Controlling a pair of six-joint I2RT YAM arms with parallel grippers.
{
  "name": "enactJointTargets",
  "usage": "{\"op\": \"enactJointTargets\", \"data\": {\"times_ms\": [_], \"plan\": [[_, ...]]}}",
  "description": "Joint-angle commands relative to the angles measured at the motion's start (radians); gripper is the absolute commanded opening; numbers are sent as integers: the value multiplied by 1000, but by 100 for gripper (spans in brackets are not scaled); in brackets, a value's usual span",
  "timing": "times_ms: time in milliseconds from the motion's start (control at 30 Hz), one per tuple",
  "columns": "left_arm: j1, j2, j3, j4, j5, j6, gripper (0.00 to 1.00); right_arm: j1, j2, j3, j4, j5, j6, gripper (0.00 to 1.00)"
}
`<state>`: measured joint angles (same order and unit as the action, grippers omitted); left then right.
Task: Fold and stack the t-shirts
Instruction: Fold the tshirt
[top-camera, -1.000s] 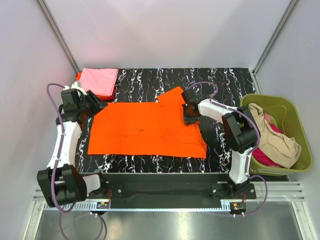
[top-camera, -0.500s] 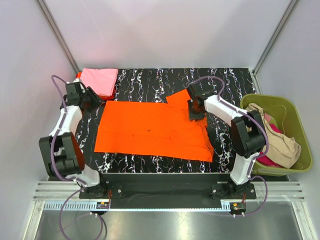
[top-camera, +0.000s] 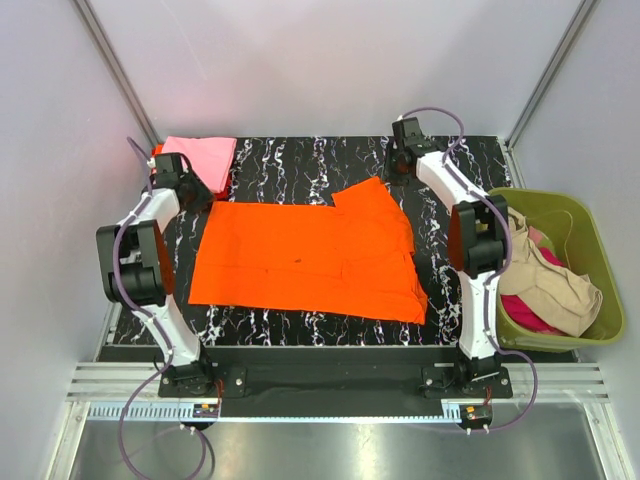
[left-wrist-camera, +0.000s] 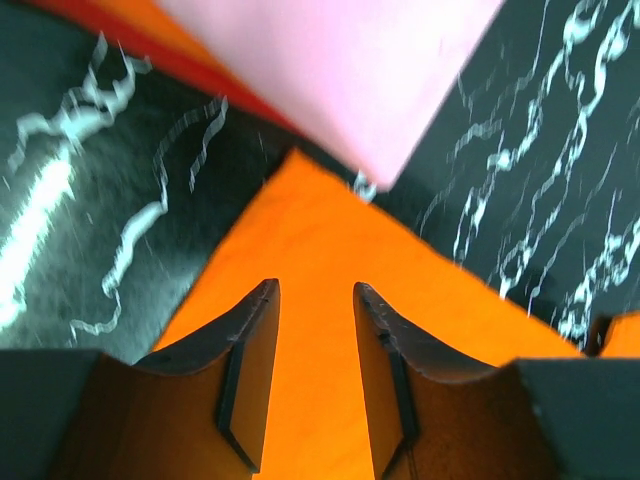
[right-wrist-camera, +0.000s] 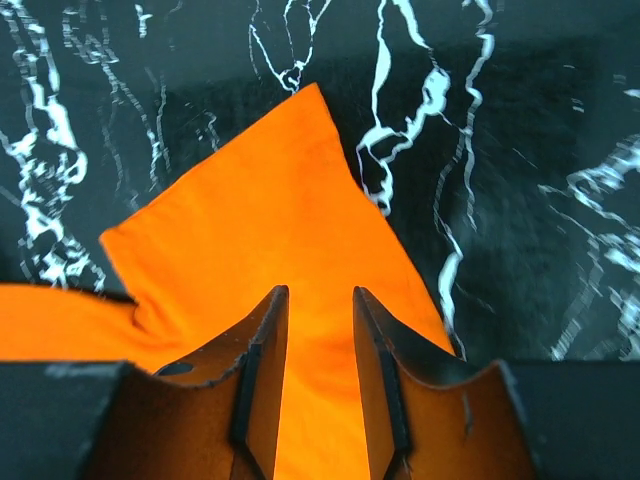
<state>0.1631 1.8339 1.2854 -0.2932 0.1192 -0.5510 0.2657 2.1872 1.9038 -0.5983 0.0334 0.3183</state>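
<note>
A bright orange t-shirt (top-camera: 300, 260) lies spread flat on the black marbled table (top-camera: 300, 160). At the back left sits a folded light pink shirt (top-camera: 198, 157) on a red-orange one (top-camera: 157, 152). My left gripper (top-camera: 194, 192) hovers at the orange shirt's back left corner (left-wrist-camera: 300, 200), jaws open over the cloth (left-wrist-camera: 315, 290), just short of the pink shirt (left-wrist-camera: 340, 70). Over the raised sleeve (right-wrist-camera: 260, 220) at the back right, my right gripper (top-camera: 394, 175) also stands open (right-wrist-camera: 320, 292), gripping nothing.
An olive-green basket (top-camera: 592, 240) stands off the table's right edge, holding a beige shirt (top-camera: 555, 285) and a magenta one (top-camera: 525, 315). White walls close in the back and both sides. The arm bases sit on the near rail.
The right gripper has opened, released the sleeve and drawn toward the back of the table. The left arm came down beside the pink stack. The orange shirt shifted slightly right and lies flatter.
</note>
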Motion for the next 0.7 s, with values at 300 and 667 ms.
{"op": "enactJointTargets", "data": {"times_ms": [300, 667], "plan": [[9, 168, 135, 80, -36, -3, 36, -10, 169, 205, -3, -105, 30, 44], [12, 220, 140, 86, -7, -15, 37, -37, 292, 314, -4, -133, -18, 52]]}}
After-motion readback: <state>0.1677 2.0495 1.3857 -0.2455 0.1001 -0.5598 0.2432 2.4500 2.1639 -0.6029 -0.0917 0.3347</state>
